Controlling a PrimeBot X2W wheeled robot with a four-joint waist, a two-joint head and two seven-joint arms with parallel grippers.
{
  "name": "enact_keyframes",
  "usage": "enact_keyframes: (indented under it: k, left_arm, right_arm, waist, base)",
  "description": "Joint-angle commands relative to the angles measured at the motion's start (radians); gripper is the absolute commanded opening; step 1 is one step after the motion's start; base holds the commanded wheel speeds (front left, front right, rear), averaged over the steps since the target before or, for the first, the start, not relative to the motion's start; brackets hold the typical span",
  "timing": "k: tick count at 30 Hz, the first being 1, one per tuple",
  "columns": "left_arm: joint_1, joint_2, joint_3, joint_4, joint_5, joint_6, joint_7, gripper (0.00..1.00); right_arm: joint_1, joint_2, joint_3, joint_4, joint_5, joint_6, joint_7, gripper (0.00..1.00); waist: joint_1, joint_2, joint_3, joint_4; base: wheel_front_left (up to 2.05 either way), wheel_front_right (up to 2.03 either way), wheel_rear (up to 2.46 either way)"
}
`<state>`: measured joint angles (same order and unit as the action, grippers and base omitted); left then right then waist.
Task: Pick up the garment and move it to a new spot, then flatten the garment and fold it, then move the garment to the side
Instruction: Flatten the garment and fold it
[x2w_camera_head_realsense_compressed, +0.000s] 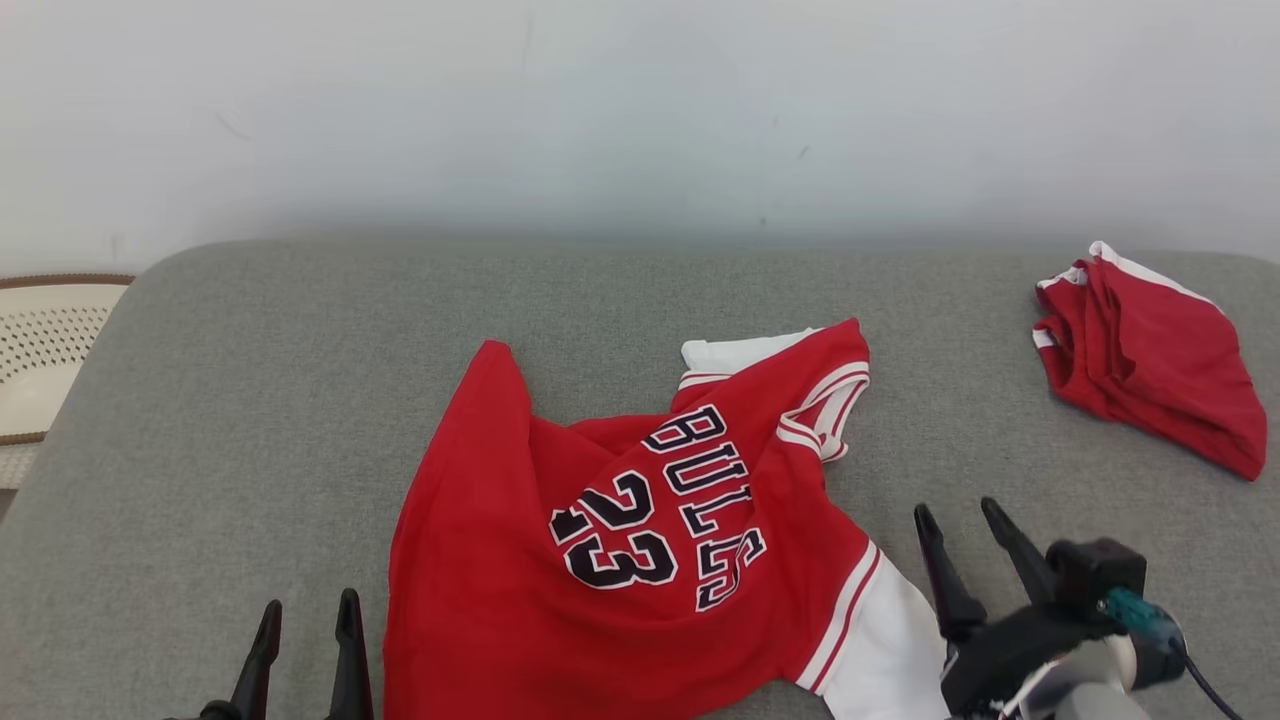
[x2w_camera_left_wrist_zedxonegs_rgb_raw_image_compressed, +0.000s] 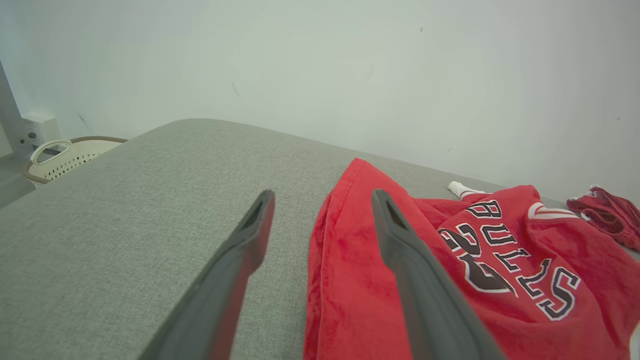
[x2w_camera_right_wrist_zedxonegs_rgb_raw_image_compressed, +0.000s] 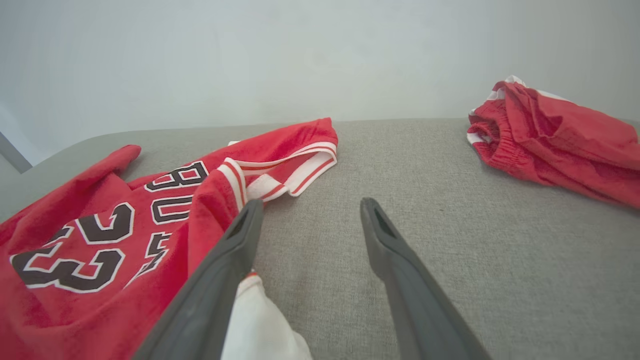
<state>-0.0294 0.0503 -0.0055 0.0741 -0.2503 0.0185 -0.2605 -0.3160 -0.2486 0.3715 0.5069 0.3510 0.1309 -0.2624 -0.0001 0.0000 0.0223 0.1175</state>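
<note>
- Grey woven cushion: broad, flat, rounded far corners, runs up to the wall.
- Wall: pale, plain, a few small dark scuffs.
- Red shorts: white trim, gathered waistband, lying bunched at the cushion's far right corner.
- Basket: cream, perforated, brown rim, handle showing; off the cushion's left edge, lower down.
- White wall box: just behind the basket.
</note>
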Motion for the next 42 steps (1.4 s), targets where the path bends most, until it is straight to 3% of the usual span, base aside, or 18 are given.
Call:
enact_keyframes:
  k: [1,10,22,34,41,42]
  left_arm:
    - [0.014,0.001,0.001,-0.005,0.008,0.001,-0.003,1.00]
    - [0.009,0.001,-0.003,-0.008,0.007,-0.003,-0.003,1.00]
    - [0.005,0.001,-0.004,-0.010,0.006,0.003,-0.003,1.00]
    - [0.008,0.001,-0.006,-0.006,0.004,0.006,-0.003,1.00]
    - [0.009,0.001,-0.004,-0.007,0.007,0.004,-0.003,1.00]
    - [0.009,0.001,-0.004,-0.008,0.008,0.005,-0.003,1.00]
  right_arm:
    - [0.039,-0.003,-0.008,-0.018,-0.004,0.000,0.010,1.00]
    - [0.179,0.006,-0.021,-0.081,-0.019,0.000,0.093,1.00]
    - [0.226,0.020,-0.119,-0.092,-0.122,0.000,0.142,1.00]
    - [0.232,0.045,-0.009,-0.111,-0.073,0.000,0.177,1.00]
    - [0.220,0.041,-0.012,-0.082,-0.077,0.000,0.180,1.00]
    - [0.218,0.044,-0.008,-0.078,-0.076,0.000,0.181,0.80]
  waist:
    - [0.0001,0.0000,-0.005,-0.004]
    - [0.0001,0.0000,0.009,0.000]
    - [0.0001,0.0000,0.018,0.006]
    - [0.0001,0.0000,0.012,0.007]
    - [0.0001,0.0000,0.015,0.008]
    - [0.0001,0.0000,0.015,0.008]
  base:
    - [0.00,0.00,0.00]
    - [0.00,0.00,0.00]
    - [0.00,0.00,0.00]
    - [0.00,0.00,0.00]
    - [0.00,0.00,0.00]
    - [0.00,0.00,0.00]
